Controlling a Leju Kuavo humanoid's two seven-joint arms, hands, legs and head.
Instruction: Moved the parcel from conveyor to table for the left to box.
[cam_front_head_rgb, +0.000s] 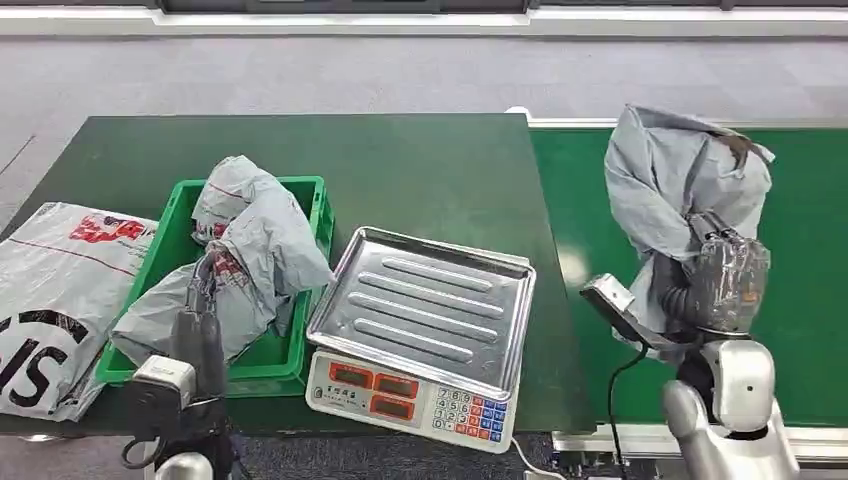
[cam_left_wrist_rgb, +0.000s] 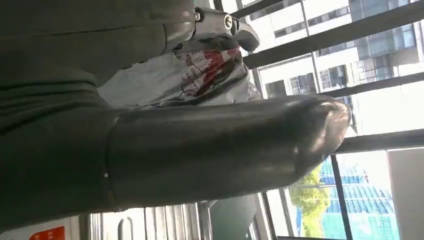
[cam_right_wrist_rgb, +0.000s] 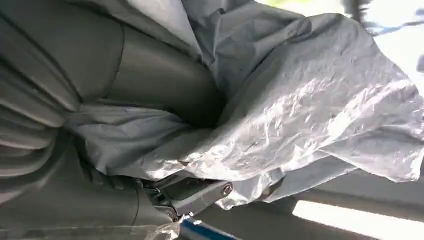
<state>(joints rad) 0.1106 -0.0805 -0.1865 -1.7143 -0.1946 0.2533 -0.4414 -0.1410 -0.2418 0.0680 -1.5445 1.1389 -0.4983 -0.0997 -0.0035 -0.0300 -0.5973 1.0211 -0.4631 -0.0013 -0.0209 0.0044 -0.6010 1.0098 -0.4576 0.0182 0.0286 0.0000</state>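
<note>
Right robot hand (cam_front_head_rgb: 728, 280) grips a grey parcel (cam_front_head_rgb: 680, 170) above the conveyor (cam_front_head_rgb: 800, 230) at right, not yet on the tabletop (cam_front_head_rgb: 420, 160); left robot hand (cam_front_head_rgb: 200, 300) grasps a bagged parcel (cam_front_head_rgb: 260, 250) in the crate (cam_front_head_rgb: 318, 205).

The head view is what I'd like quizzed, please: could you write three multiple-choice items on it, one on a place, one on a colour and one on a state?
1. Where does the scale stand?
A. on the dark green table, beside the crate
B. on the conveyor
C. inside the crate

2. What colour is the crate?
A. blue
B. green
C. red

3. What is the right hand doing?
A. hanging with nothing in it
B. pressing the scale's keys
C. holding a grey parcel up over the conveyor

Answers:
1. A: the scale rests on the table, its tray next to the crate's wall.
2. B: the crate's rim and walls are bright green.
3. C: the hand grips the grey parcel above the conveyor.
</note>
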